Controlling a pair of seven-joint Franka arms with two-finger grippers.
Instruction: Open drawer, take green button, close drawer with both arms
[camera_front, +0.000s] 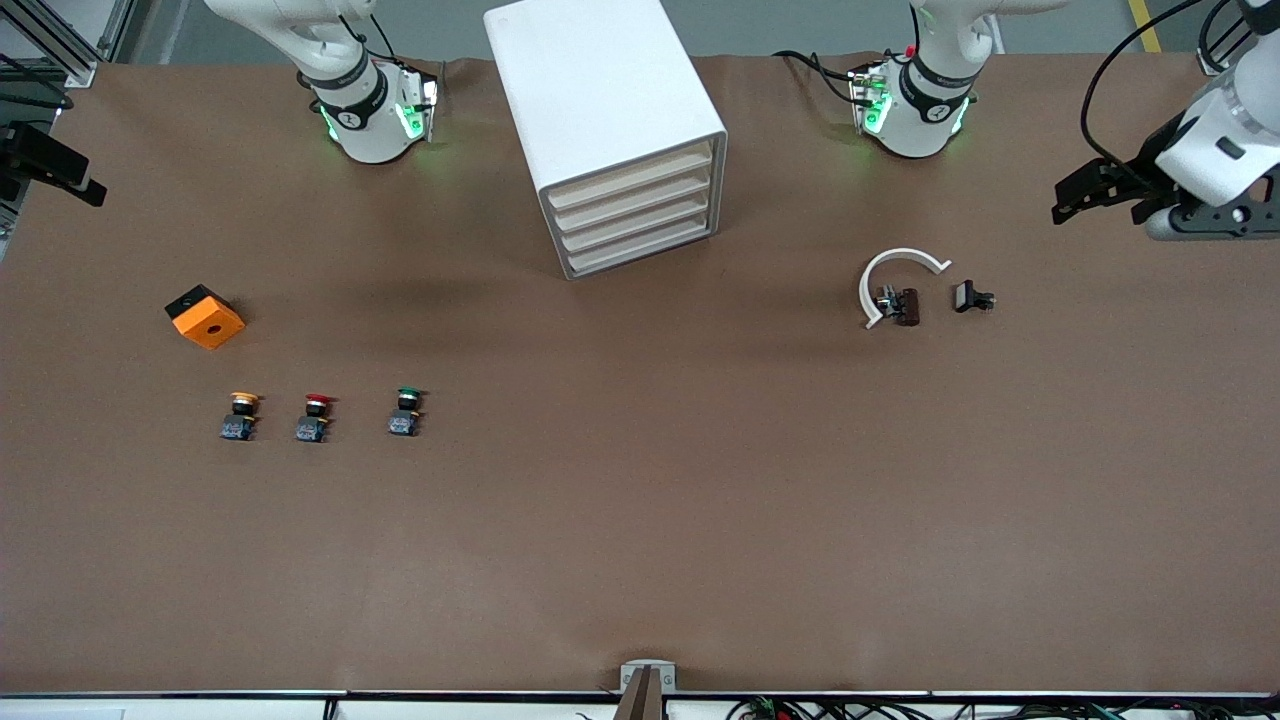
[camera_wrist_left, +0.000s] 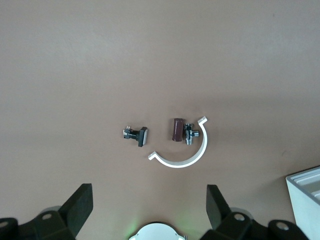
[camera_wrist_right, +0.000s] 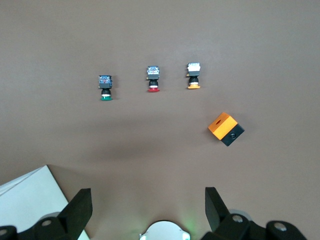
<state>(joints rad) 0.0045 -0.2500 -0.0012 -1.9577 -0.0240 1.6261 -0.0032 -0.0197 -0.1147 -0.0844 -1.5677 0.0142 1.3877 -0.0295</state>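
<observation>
The white cabinet (camera_front: 600, 100) stands between the arm bases, its four cream drawer fronts all shut; the lower two drawers (camera_front: 640, 242) are flush. The green-capped button (camera_front: 406, 412) stands on the table toward the right arm's end and also shows in the right wrist view (camera_wrist_right: 105, 87). My left gripper (camera_wrist_left: 149, 194) is open and empty, high over the table in front of its base. My right gripper (camera_wrist_right: 148, 196) is open and empty, high over the table in front of its own base. Both grippers show in the front view.
A red-capped button (camera_front: 315, 418) and a yellow-orange-capped one (camera_front: 240, 415) stand beside the green one. An orange box (camera_front: 205, 316) lies farther from the front camera. A white C-shaped ring (camera_front: 895, 275), a brown part (camera_front: 907, 306) and a black part (camera_front: 970, 297) lie toward the left arm's end.
</observation>
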